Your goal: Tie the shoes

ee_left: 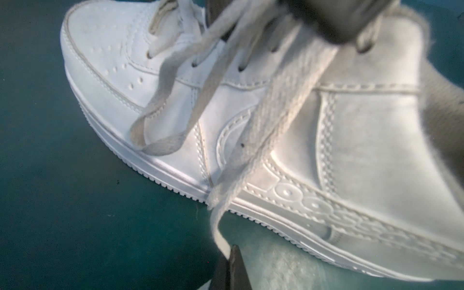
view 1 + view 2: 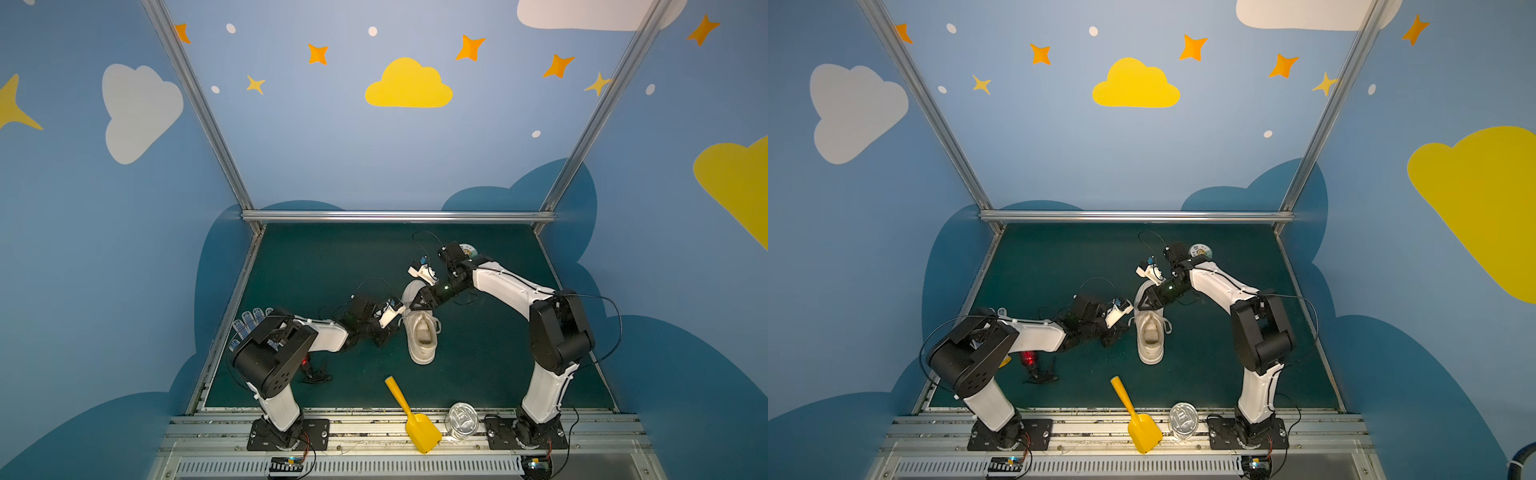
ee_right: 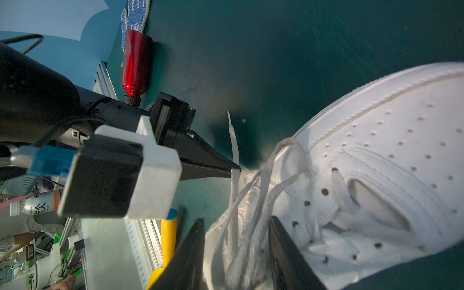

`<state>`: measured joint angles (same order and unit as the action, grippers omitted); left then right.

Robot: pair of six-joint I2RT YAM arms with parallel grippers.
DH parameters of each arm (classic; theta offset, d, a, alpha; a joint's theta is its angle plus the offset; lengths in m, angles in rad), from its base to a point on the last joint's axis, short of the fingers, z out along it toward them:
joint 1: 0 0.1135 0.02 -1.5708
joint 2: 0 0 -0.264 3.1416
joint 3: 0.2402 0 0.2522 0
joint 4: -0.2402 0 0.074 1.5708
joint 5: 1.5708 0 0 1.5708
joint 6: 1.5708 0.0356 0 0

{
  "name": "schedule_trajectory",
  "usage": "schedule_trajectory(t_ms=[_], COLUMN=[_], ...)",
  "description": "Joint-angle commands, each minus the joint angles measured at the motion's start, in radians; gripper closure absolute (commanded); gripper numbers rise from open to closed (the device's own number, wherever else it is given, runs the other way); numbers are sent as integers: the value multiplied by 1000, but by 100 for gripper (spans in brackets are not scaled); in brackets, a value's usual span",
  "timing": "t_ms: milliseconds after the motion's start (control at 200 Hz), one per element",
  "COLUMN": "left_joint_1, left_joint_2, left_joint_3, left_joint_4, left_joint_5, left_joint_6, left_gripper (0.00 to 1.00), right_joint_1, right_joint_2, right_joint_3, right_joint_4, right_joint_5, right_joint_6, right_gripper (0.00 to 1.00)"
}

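The sneaker [image 2: 422,332] stood upright near the middle of the green counter [image 2: 311,257], toe toward the rear wall, between both arms. Its markings could not be read as a brand; the left wrist view showed only embossed circles [image 1: 288,193] along the sole edge. A bottle label [image 3: 35,204] beyond the counter edge carried print too blurred to read. The left arm [image 2: 328,332] reached low across the counter toward the sneaker's side, its jaws pressed together, pinching one lace [image 3: 234,148] near its free end. The right arm [image 2: 511,286] arched over from the right, wrist pitched down at the eyelets, jaws spread with loose lace strands between them. Only the right wrist view showed clearly a red bottle [image 3: 135,62] lying next to a dotted glove [image 3: 133,15].
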<state>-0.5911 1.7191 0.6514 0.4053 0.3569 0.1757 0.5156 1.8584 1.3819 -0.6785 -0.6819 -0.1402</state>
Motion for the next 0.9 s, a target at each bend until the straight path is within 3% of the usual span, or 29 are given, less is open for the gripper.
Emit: schedule_trajectory(t_ms=[0,125,385,666,896], left_joint_1=[3,2,5,18,33], left_joint_2=[-24,-27,-27,-22,-8], left_joint_3=[-9,-10,-4,7,29], left_joint_4=[-4,2,-5,-29,-57], left_joint_5=[22,25,25,45,78], left_joint_6=[-4,-7,-10,-7,-3], left_gripper=[97,97,97,97,97], right_joint_1=[17,19,31,28,16], right_joint_2=[-24,-7,15,6,-46], right_joint_3=[-6,9,28,21,-73], right_joint_4=[-25,-47,-86,-48,123], right_joint_5=[-14,-48,-16,-42,-138], right_joint_6=[-32,-49,-68,-22,90], right_gripper=[63,73,71,100,100])
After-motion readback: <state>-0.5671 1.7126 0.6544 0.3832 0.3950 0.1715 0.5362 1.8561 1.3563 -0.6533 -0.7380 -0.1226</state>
